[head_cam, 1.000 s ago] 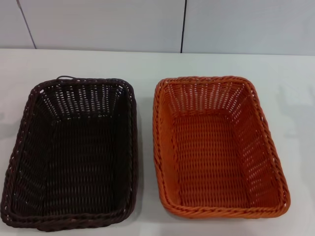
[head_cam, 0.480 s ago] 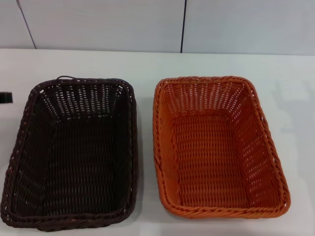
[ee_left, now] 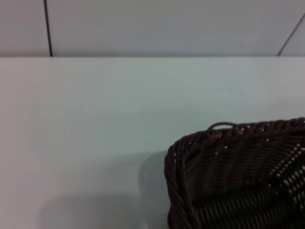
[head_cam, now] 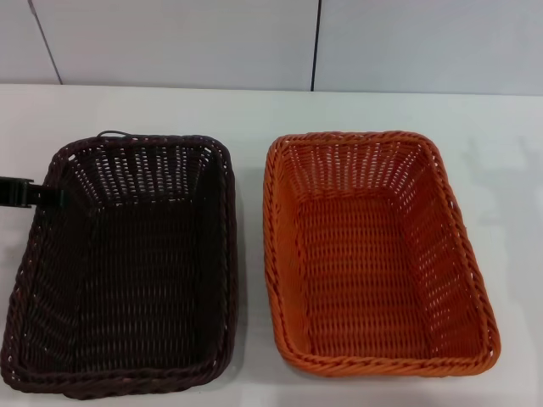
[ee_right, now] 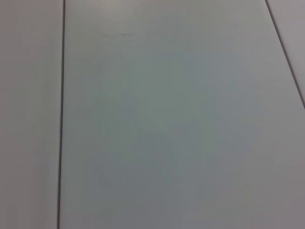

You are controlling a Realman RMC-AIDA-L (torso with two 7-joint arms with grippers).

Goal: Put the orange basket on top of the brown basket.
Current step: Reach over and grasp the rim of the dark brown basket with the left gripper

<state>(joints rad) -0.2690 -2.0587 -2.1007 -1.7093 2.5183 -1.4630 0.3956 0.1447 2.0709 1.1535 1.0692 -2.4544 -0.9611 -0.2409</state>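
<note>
The orange basket (head_cam: 373, 254) sits flat on the white table, on the right of the head view, empty. Beside it on the left stands the brown basket (head_cam: 127, 263), also empty, with a narrow gap between the two. My left gripper (head_cam: 34, 193) reaches in from the left edge as a dark tip at the brown basket's left rim, near its far corner. The left wrist view shows that far corner of the brown basket (ee_left: 238, 176) from close by. My right gripper is out of view; its wrist camera faces only a pale panelled surface.
The white table (head_cam: 254, 110) runs back to a light grey panelled wall (head_cam: 170, 42) with dark seams. A small dark loop (head_cam: 113, 133) sticks up from the brown basket's far rim.
My left gripper has come in from the left edge and moved right, up to the brown basket's left rim. Both baskets have stayed put.
</note>
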